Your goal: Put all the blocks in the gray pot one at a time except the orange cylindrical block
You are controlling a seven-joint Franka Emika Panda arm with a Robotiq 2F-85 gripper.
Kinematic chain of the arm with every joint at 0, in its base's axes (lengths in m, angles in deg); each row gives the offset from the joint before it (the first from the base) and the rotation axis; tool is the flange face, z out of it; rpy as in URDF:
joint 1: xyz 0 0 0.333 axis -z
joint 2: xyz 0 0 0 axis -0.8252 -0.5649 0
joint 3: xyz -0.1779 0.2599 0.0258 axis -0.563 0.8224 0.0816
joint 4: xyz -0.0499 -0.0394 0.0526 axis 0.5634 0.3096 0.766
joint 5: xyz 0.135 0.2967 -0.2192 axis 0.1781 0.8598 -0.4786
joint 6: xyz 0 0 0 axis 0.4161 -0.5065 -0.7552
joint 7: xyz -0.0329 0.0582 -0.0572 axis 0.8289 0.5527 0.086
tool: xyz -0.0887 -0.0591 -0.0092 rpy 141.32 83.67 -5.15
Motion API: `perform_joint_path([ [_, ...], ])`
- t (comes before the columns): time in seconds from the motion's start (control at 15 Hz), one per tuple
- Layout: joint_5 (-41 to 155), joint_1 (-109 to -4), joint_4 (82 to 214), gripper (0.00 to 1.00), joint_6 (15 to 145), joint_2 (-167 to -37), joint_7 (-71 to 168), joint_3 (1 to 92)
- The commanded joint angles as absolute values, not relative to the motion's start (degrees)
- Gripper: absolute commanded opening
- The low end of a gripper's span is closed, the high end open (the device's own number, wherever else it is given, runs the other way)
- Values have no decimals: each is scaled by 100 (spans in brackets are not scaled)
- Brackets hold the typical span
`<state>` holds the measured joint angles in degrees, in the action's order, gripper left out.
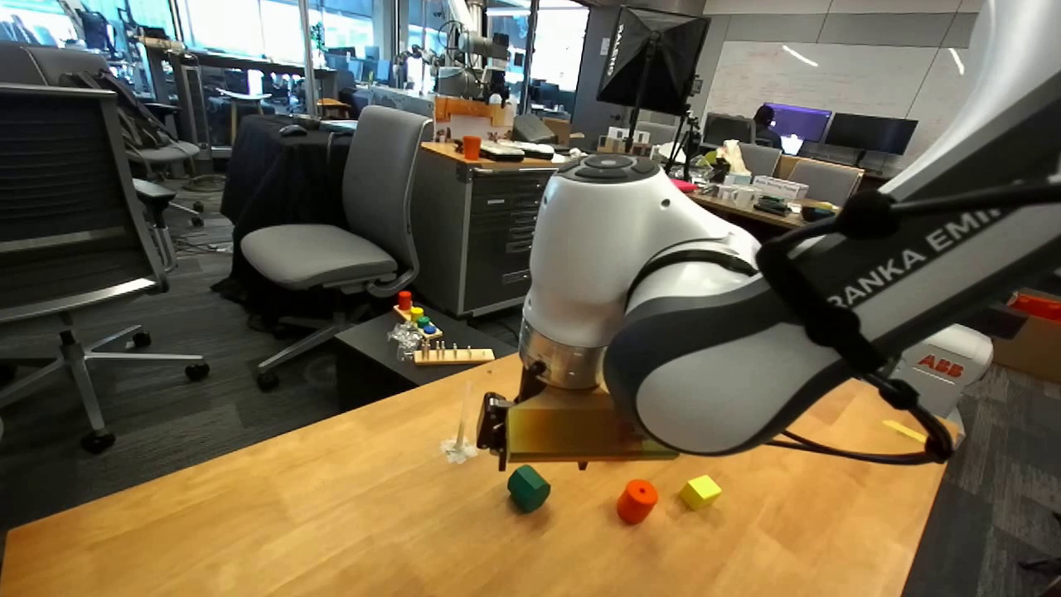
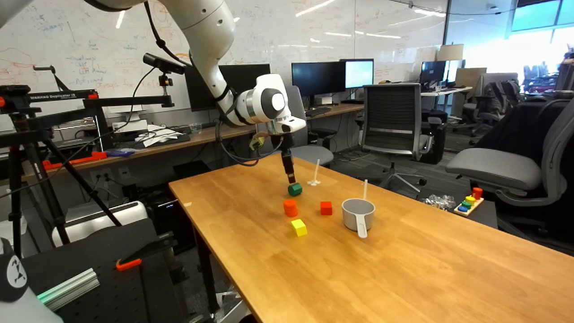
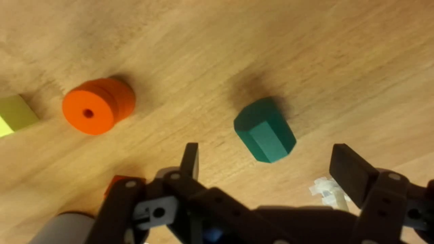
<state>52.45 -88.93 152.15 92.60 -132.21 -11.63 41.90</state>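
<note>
At the far left of an exterior view a black bench (image 2: 121,291) is seen, and beyond it a wooden table (image 2: 426,264) is shown, over which the arm (image 2: 210,40) is extended. On it the orange cylindrical block (image 2: 290,207) is stood upright, a small hole being shown in its top face by the wrist view. Farther back the gripper (image 3: 266,150) is held pointing downward, its two fingers (image 3: 352,173) spread wide with a broad gap left between them. Just below the fingertips the dark green block (image 3: 266,132) is laid on its side on the table; in the wrist view it is seen apart from both fingers. Closer to the camera than the orange one, the yellow block (image 2: 299,227) is placed. Next a thin pale stick (image 2: 316,169) is found, set with a slight tilt in a whitish base. By the red block (image 2: 326,207), the space between the orange cylindrical block and the gray pot (image 2: 350,220) is occupied. The pot is stood upright on the table, its handle (image 2: 362,228) turned toward the camera, and at its far rim a second stick (image 2: 365,188) is seen, its foot hidden. To the right a low black table (image 2: 489,220) is topped by a wooden toy (image 2: 474,206) with red, yellow, green and blue pieces.
</note>
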Motion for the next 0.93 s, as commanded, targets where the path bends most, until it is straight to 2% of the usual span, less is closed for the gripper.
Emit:
perform_joint_path([
  [0.0,5074,-8958,15818,100,9206,-12800,-1488,4151],
  [0.13,5293,-8366,15961,100,9219,-12643,-417,4806],
  [0.4,5223,-8015,15893,100,8915,-12604,849,5160],
  [0.87,4860,-8109,15316,100,8307,-12838,1586,4821],
])
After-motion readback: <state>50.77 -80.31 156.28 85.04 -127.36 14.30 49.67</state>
